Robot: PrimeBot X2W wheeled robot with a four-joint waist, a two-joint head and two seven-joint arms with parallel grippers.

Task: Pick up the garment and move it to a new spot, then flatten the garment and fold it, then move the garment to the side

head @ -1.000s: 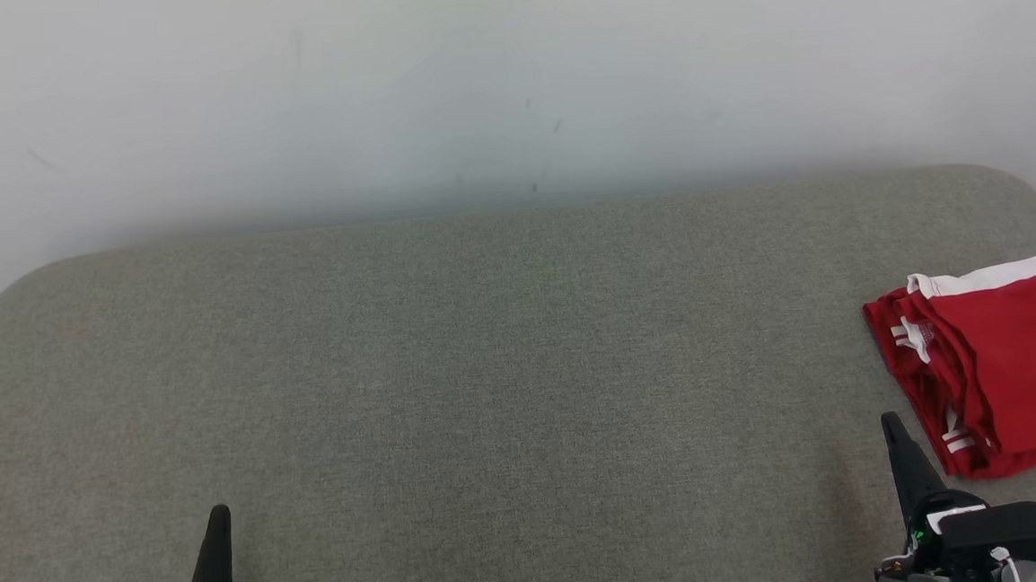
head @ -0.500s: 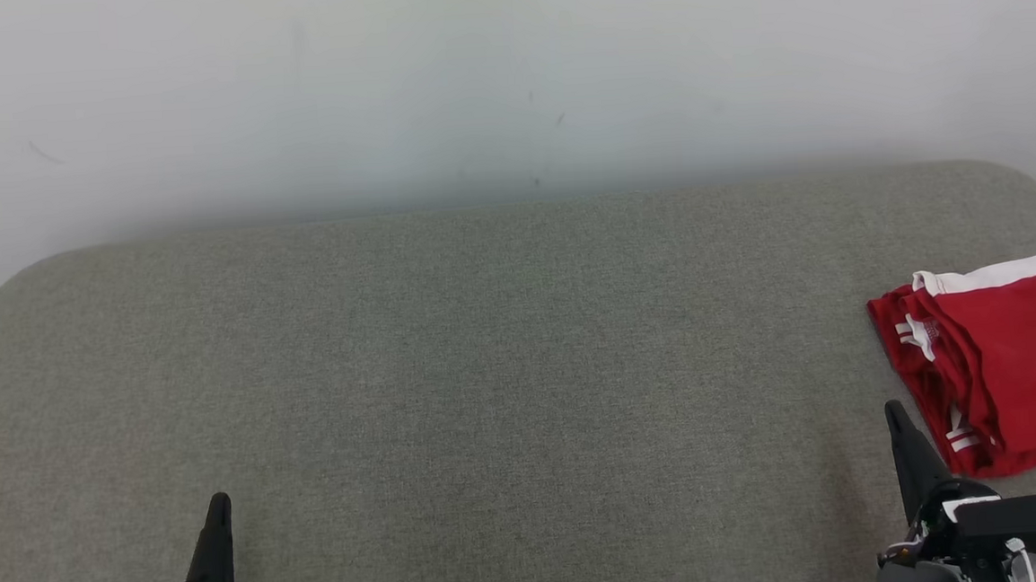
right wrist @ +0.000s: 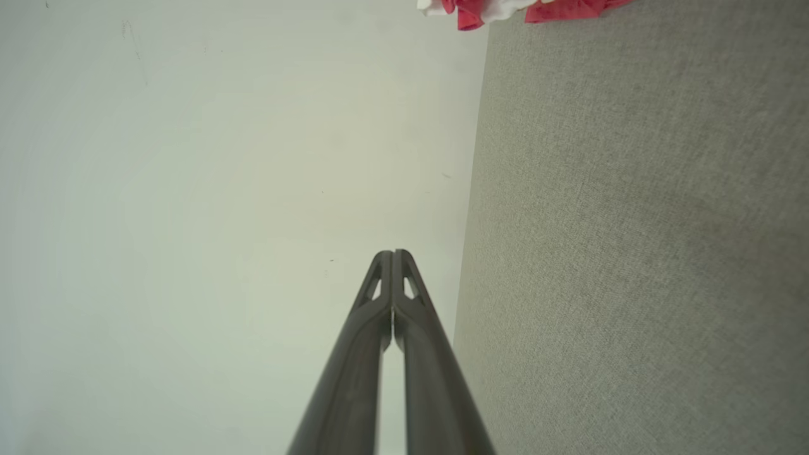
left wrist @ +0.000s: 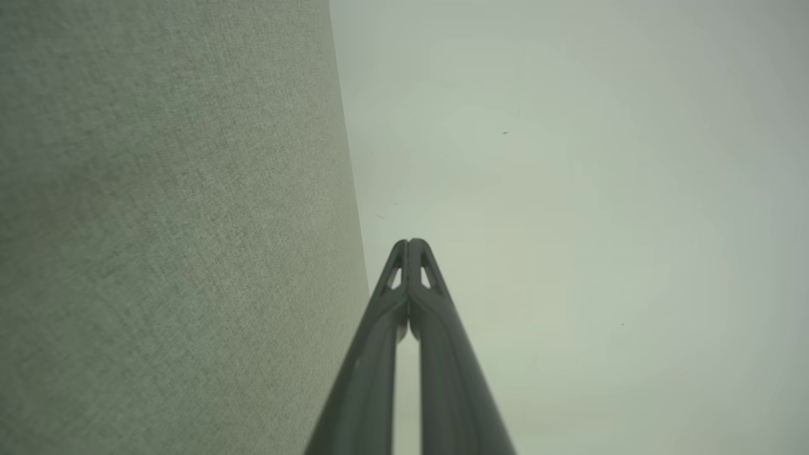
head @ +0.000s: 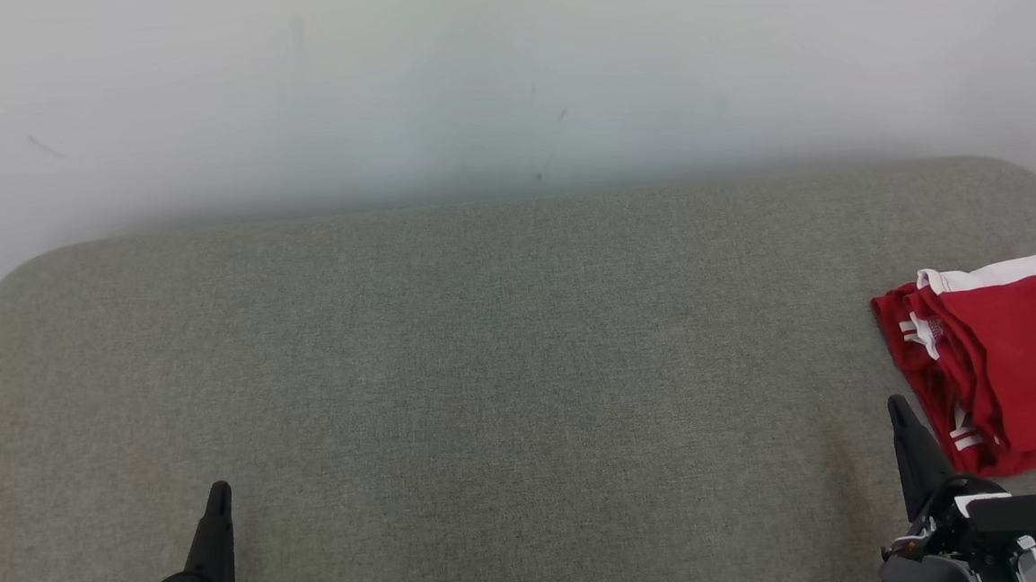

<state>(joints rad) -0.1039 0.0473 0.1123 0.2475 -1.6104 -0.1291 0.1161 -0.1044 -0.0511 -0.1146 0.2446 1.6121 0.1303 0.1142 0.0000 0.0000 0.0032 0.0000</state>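
At the lower left, left gripper (head: pixel 218 491) with jaws pressed tight together, holding nothing, tip pointing away over the grey mat (head: pixel 504 355) toward the white wall (head: pixel 504 67). At the lower right, right gripper (head: pixel 894 403) the same, jaws together and empty, near the left side of the garment (head: pixel 1017 359). At the far right of the mat, red garment folded flat, white band along its far edge, white stripes on its left side, cut off by the picture's edge so no telling its long way, and a small white mark too tiny to read.
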